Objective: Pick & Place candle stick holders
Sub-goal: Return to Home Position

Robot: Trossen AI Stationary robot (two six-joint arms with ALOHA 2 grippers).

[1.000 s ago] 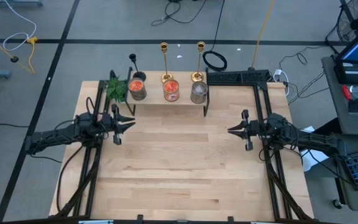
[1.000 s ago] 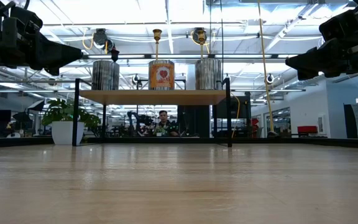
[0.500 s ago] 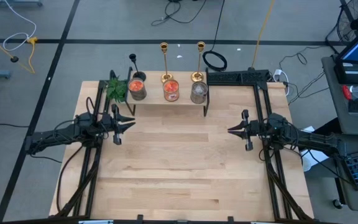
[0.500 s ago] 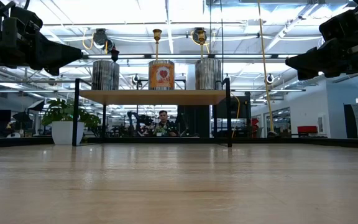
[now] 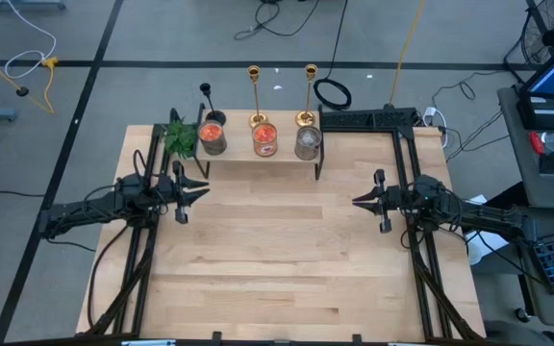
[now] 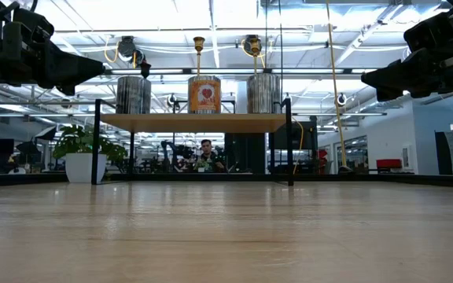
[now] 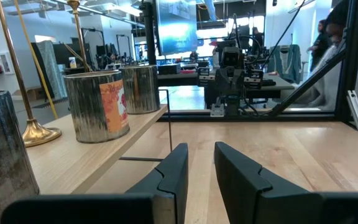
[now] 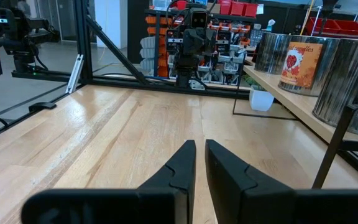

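Observation:
Two gold candle stick holders (image 5: 254,96) (image 5: 309,94) and a shorter black one (image 5: 206,98) stand upright on their round bases along the far edge of a raised wooden shelf (image 5: 258,159), behind three tins. One gold base also shows in the left wrist view (image 7: 39,132). My left gripper (image 5: 205,187) hovers over the table's left part, a little open and empty, pointing right. My right gripper (image 5: 356,202) hovers over the right part, shut and empty, pointing left. Both are well short of the shelf.
Three tins (image 5: 214,135) (image 5: 264,137) (image 5: 307,141) stand on the shelf in front of the holders. A green plant in a white pot (image 5: 181,137) sits at the shelf's left end. The shelf has black legs (image 6: 289,141). Bare wooden table (image 5: 277,250) lies between the arms.

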